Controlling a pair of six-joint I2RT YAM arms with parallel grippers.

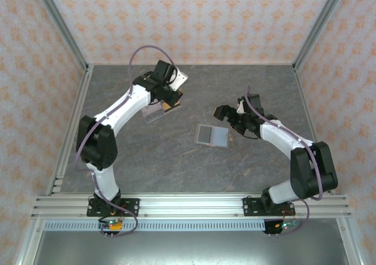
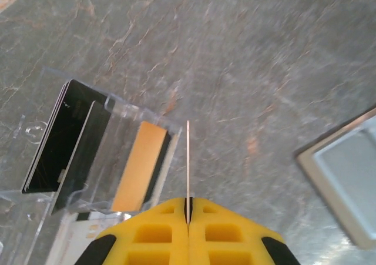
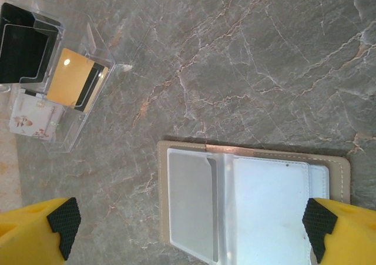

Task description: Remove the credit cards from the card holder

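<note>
Grey card holder (image 1: pixel 211 136) lies open mid-table. Right gripper (image 3: pixel 192 230) at its 2 o'clock, fingers spread wide. Left gripper (image 2: pixel 188 205) at 10 o'clock, pinching a thin card (image 2: pixel 188 159) edge-on, just beside the clear tray (image 2: pixel 35 130).

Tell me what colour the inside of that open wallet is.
The card holder is pale blue-grey inside, with a dull tan-grey outer edge. The right wrist view shows it best.

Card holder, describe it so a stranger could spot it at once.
On the grey marbled table, look near the middle, beside the right gripper. The card holder lies flat and open, two blue-grey panels, unlike the clear plastic tray farther left.
</note>
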